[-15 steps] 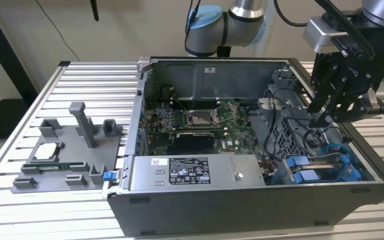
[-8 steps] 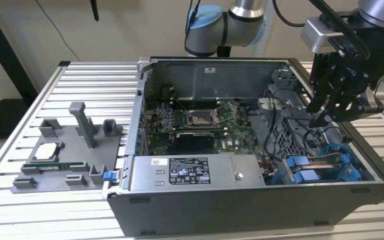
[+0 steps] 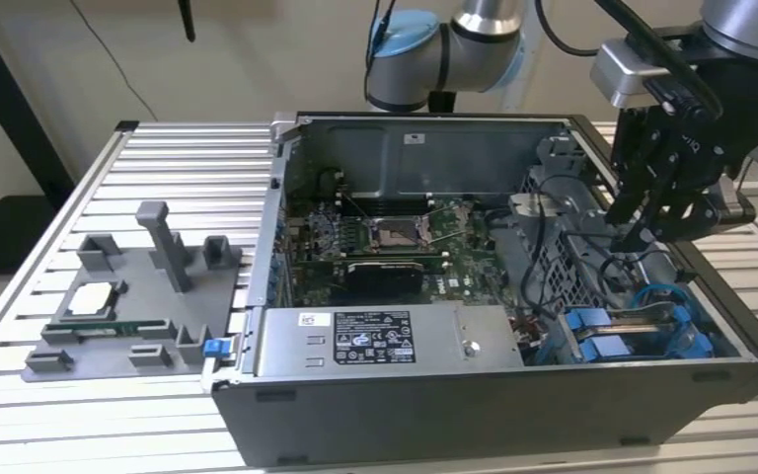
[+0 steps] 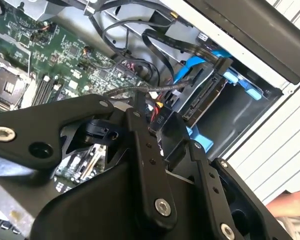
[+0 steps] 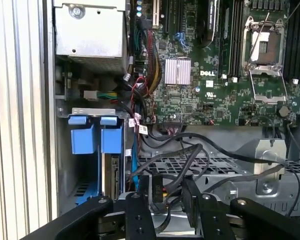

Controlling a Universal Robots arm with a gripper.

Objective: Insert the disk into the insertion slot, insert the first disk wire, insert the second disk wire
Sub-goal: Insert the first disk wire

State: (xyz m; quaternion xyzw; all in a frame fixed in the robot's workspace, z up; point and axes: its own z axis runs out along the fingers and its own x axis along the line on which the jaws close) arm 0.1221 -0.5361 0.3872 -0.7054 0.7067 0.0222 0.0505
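Black cables (image 5: pixel 200 150) over cage (image 5: pixel 240 167), jaws open above wire connector (image 5: pixel 157 189)

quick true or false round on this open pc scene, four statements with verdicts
1. The computer case lies open on the slatted table. True.
2. The disk lies outside on the table. False: it sits in the blue-railed slot inside the case.
3. A processor chip rests on the grey fixture. True.
4. The gripper hangs over the fixture. False: it hangs over the case's end at the exterior view's right.
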